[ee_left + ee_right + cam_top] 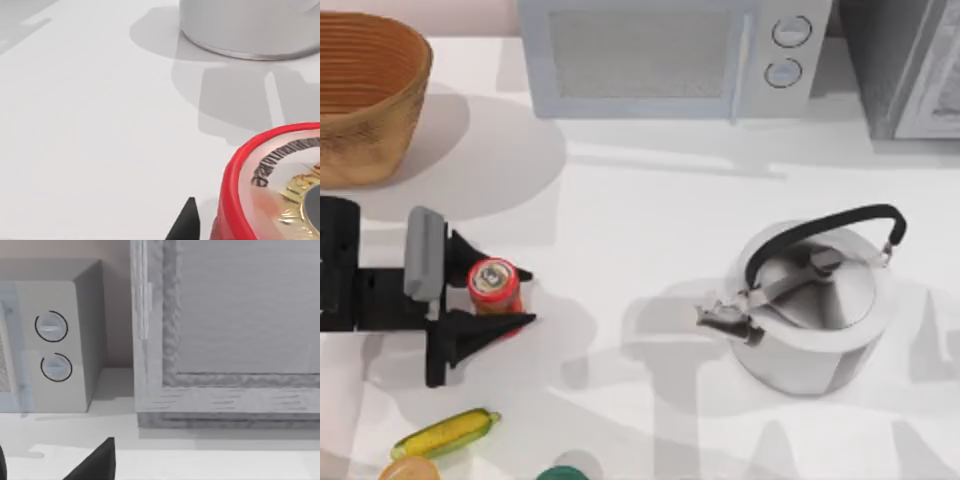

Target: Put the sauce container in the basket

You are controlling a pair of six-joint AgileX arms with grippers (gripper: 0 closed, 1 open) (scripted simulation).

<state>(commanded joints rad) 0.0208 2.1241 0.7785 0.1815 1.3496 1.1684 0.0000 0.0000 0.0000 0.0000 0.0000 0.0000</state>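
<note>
Corn cob (446, 433) sits just in front of the sauce container (495, 284). Left gripper (510, 298) straddles that red can on the table, fingers (480, 335) spread at both its sides, whether touching I can't tell. Kettle (815, 305) well off right; basket (365, 95) behind, microwave (665, 55) farthest back.

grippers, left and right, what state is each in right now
Left gripper: fingers on either side of the sauce container, but whether they clamp it cannot be told.
Right gripper: one dark fingertip shows, facing the microwave; state cannot be told.
</note>
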